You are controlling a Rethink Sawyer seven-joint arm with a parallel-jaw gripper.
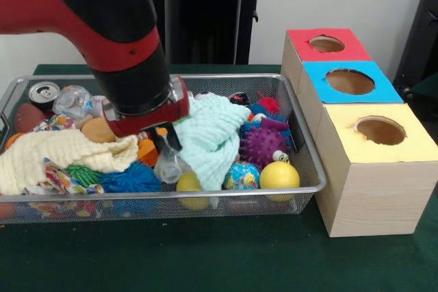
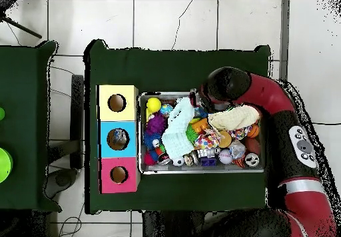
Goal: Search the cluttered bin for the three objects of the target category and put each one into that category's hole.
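While the gripper point(image 1: 166, 143) reached down into the middle of the wire bin point(image 1: 311, 169), its tips were visible above the clutter, closed by a clear plastic bottle. The yellow ball point(image 1: 279, 175) lay toward four o'clock from it, near the yellow-topped box point(image 1: 380, 162).

Red arm point(image 1: 130, 66) low in cluttered wire bin point(image 1: 301, 135), gripper point(image 1: 166, 143) seemingly among toys, mint cloth point(image 1: 209, 135) beside
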